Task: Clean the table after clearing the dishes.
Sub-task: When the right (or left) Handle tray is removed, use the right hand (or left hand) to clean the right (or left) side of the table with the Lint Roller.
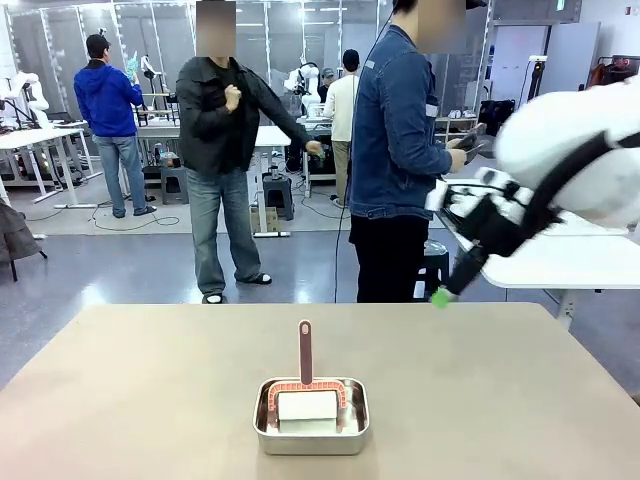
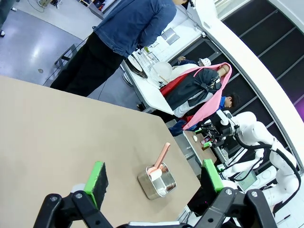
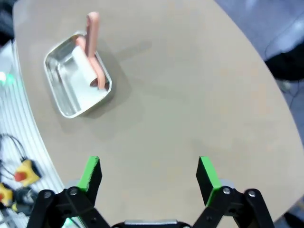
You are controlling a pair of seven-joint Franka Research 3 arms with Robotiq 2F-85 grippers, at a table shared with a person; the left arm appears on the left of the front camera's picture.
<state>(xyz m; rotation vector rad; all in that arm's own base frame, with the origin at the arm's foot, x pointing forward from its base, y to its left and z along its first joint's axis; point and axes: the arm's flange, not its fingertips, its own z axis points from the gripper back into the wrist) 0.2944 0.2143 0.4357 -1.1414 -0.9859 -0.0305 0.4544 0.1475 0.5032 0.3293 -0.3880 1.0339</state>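
The beige-brown table (image 1: pixel 140 400) carries no dishes; its top (image 3: pixel 199 85) lies bare under my right gripper (image 3: pixel 147 173), which hangs open and empty above it. In the front view that right gripper (image 1: pixel 448 288) hovers off the table's far right corner, by a person in a denim jacket (image 1: pixel 395 130). High over the table (image 2: pixel 42 123), my left gripper (image 2: pixel 152 175) is open too, with nothing in it. On the white side table (image 2: pixel 142 88) lie a round white shape (image 2: pixel 160 71) and a dark one, possibly the dishes; I cannot tell.
A small steel pan (image 1: pixel 266 425) sits near the table's front middle, holding a white roller with an upright pink handle (image 1: pixel 305 350). The pan (image 2: pixel 148 186) (image 3: pixel 61 97) is the one object on the tabletop. Another person (image 1: pixel 222 150) stands farther back.
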